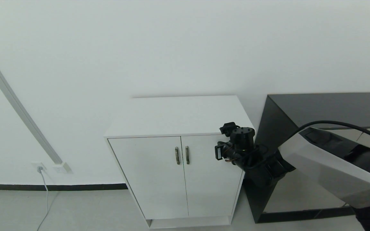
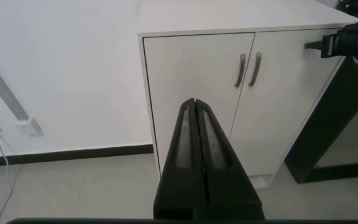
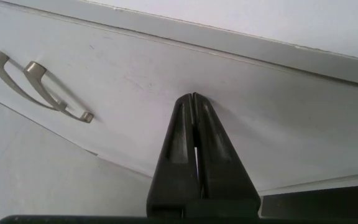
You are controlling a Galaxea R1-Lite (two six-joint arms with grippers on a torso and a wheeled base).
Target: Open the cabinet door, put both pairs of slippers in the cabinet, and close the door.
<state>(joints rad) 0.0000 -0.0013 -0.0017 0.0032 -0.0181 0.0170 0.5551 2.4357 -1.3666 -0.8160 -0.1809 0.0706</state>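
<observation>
White cabinet (image 1: 172, 118) w/ two doors, both shut, stands straight ahead of both grippers. Black glossy unit (image 1: 300, 109) sits just beside it, on the R gripper's outer side. R door (image 1: 210, 186) is right in front of the R gripper (image 3: 194, 98), which is near the door's top edge. Its fingers are pressed together, holding nothing; can't tell if the tips touch the panel. L gripper (image 2: 194, 101), fingers also together & empty, hangs well back from the cabinet, pointing at the L door (image 1: 153, 176). Two metal handles (image 1: 177, 155), side by side at the doors' meeting edges, lie to the R gripper's left, near but apart. Wall socket (image 1: 39, 166) w/ cable (image 1: 46, 192) is far left of the L gripper.
</observation>
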